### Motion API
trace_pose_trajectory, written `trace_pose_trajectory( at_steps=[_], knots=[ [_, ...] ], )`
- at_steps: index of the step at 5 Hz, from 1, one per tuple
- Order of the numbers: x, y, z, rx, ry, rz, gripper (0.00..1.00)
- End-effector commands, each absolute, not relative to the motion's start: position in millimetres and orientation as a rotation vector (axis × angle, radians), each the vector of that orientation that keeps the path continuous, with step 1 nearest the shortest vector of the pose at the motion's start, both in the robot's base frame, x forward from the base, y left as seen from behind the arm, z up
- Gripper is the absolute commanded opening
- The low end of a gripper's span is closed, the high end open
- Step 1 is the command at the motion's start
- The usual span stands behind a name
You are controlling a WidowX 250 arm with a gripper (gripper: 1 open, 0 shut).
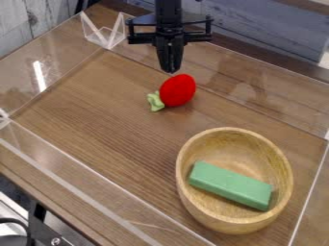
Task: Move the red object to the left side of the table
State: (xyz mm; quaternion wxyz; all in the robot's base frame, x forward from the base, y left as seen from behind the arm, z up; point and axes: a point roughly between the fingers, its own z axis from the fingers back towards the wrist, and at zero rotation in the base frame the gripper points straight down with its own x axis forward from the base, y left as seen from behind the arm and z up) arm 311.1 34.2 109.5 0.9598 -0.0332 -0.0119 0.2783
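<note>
Wood-grain desk (90, 115) carried a light wooden bowl (206, 213) at the near right, holding a green block (232, 185). Above centre hung the gripper (168, 67), pinched shut and empty; the red object (176, 89) lay just below its tip.

block (232, 185) in bowl (206, 154), toy fruit (176, 89) behind-left on table (90, 125)
</note>
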Motion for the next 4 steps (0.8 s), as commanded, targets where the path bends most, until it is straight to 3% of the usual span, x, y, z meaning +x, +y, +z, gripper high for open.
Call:
trace_pose_trajectory(
  at_steps=[1,3,4],
  knots=[
    [305.8,49.4,133.8,-0.086,-0.097,0.637,0.00],
    [315.9,69.2,134.6,-0.098,-0.103,0.735,0.00],
    [322.7,68.4,127.8,-0.084,-0.092,0.761,1.00]
  ],
)
